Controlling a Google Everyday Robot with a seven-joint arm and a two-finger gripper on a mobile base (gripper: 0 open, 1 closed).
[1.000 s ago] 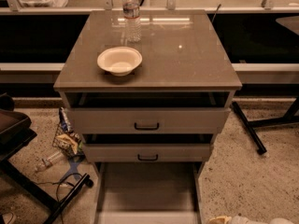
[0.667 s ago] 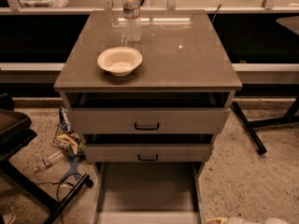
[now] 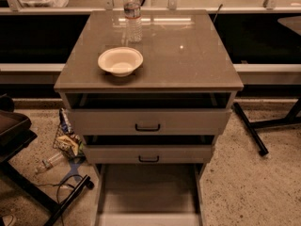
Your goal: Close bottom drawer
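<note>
The bottom drawer (image 3: pixel 149 194) of the grey-beige cabinet is pulled far out toward me. Its shallow interior is bare, and its front edge lies at the bottom of the camera view, with the handle out of view. Above it, the middle drawer (image 3: pixel 148 153) with a black handle stands partly open. The top drawer (image 3: pixel 147 121) is also partly open. My gripper is not in view.
On the cabinet top (image 3: pixel 188 55) stand a white bowl (image 3: pixel 120 61) and a water bottle (image 3: pixel 132 15). Litter and a fallen bottle (image 3: pixel 63 147) lie on the floor at the left by a black stand leg (image 3: pixel 68 199). Another black leg (image 3: pixel 250 128) lies at the right.
A pale shape at the bottom right edge of the earlier frames no longer shows. The cabinet and drawers have not moved.
</note>
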